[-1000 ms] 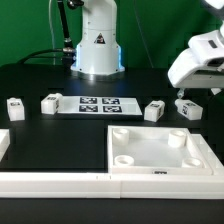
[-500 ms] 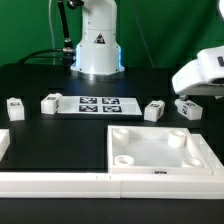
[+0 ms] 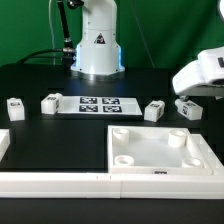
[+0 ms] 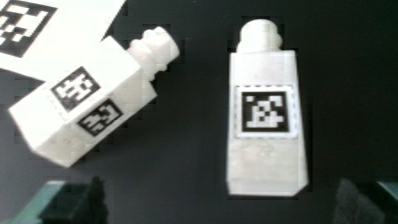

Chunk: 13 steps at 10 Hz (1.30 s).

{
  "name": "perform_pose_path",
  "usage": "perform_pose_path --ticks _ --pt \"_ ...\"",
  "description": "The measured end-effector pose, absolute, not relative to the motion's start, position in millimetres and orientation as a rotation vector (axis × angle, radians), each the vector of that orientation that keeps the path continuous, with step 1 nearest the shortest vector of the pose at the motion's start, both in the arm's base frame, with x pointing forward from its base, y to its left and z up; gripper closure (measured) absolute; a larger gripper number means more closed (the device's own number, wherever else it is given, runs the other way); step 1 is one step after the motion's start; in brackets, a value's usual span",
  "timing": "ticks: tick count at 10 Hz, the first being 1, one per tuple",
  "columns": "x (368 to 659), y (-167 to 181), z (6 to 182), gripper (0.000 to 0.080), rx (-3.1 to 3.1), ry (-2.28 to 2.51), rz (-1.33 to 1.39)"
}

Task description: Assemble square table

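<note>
The square table's white tabletop [image 3: 155,148], with its raised rim and round corner sockets, lies at the front right of the exterior view. Several short white tagged legs lie loose behind it: two on the exterior view's left [image 3: 14,108] [image 3: 50,102], and two on its right [image 3: 155,110] [image 3: 190,106]. My gripper [image 3: 192,97] hangs just above the rightmost leg. In the wrist view that leg [image 4: 263,110] lies straight, one end between my wide-apart dark fingertips [image 4: 71,200]. The neighbouring leg [image 4: 93,95] lies slanted beside it. My gripper [image 4: 222,205] is open and holds nothing.
The marker board [image 3: 96,104] lies flat behind the tabletop, and its corner [image 4: 36,30] shows in the wrist view. A long white rail [image 3: 55,183] runs along the front edge, with another piece [image 3: 3,145] at the exterior view's left. The robot base [image 3: 97,45] stands at the back.
The gripper has come down a little toward the rightmost leg and is still moving slowly. Jaws stay open; no part has moved.
</note>
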<state>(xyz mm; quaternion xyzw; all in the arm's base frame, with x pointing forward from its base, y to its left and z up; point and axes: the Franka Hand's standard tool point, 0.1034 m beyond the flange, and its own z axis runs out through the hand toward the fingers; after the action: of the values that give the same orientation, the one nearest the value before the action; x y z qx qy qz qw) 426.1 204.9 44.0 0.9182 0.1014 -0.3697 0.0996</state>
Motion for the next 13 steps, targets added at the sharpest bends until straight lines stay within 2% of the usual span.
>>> perform_pose_path --ticks 5,9,10,11,12,13 --pt "411.1 205.8 13.9 0.015 2.703 0.254 -1.183" --pt "407.6 204.8 5.7 0.015 2.689 0.251 -1.207" --pt "407.6 204.8 5.7 0.0197 2.689 0.251 -1.208" --pt "407.6 204.7 5.7 0.0197 2.689 0.251 -1.208" --pt "407.6 204.7 5.7 0.0371 2.689 0.251 -1.208" --pt "407.6 204.7 5.7 0.0371 2.689 0.251 -1.208"
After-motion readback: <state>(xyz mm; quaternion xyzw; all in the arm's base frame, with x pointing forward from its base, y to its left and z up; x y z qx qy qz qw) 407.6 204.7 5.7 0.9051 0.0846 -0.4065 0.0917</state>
